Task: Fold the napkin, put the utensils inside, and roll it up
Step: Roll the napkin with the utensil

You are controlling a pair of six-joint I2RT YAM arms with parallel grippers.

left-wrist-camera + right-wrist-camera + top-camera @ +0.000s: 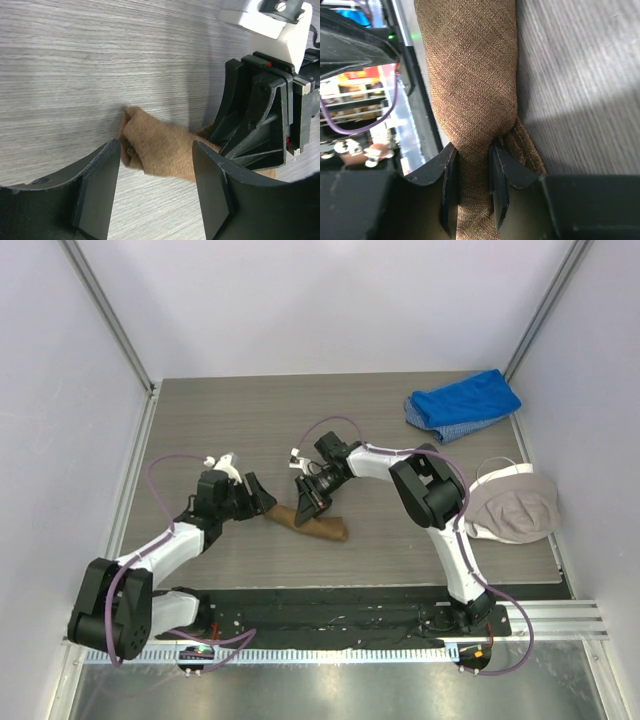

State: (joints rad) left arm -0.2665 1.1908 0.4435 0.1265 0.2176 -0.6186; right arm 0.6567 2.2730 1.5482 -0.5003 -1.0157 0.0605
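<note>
We've got the rolled napkin (322, 528) pinched tight in our right hand (306, 502). Our left hand (258, 495) sits open just at its left end on the tabletop (400, 440).

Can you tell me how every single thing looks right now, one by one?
Napkin: rolled into a tube, lying down, pinched partway along.
Right end effector: shut on the napkin.
Left end effector: open, a finger on either side of the napkin's end.
Blue cloth: folded flat, lying at the far right corner, untouched.
Beige-and-white cap: lying by the right edge, untouched.
</note>
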